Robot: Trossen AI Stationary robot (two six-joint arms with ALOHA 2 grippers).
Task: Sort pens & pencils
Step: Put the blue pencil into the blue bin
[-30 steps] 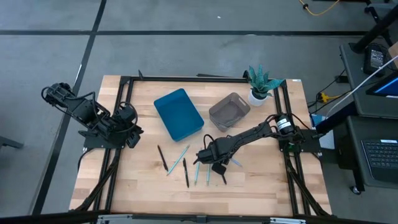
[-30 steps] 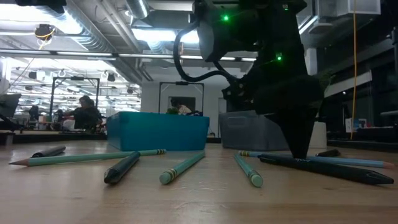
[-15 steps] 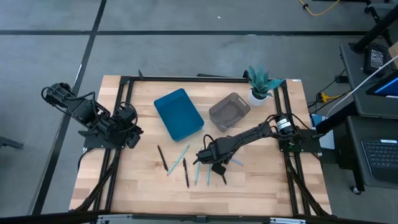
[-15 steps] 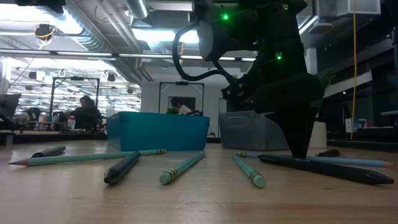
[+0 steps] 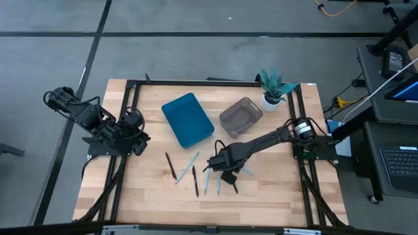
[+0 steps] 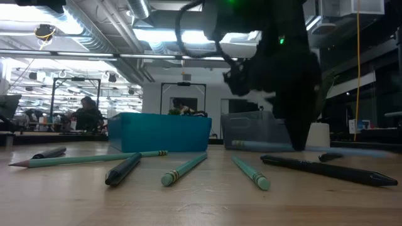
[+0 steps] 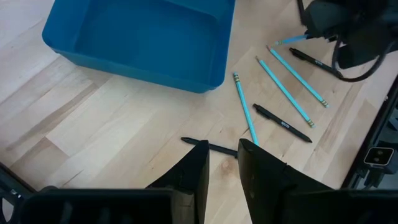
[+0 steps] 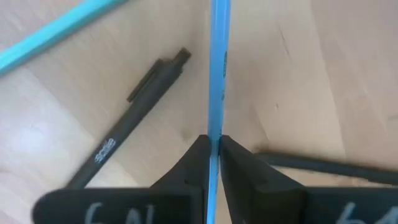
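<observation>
Right gripper pinches 1 light blue stick just above the table.

Largest to smallest: the table carries a blue bin and a grey bin near its far side, with a potted plant beside the grey one. The left gripper waits at the left edge, fingers narrowly apart, empty. The remaining sticks, black and light blue, lie scattered on the wood in front of the bins, by the right gripper.
</observation>
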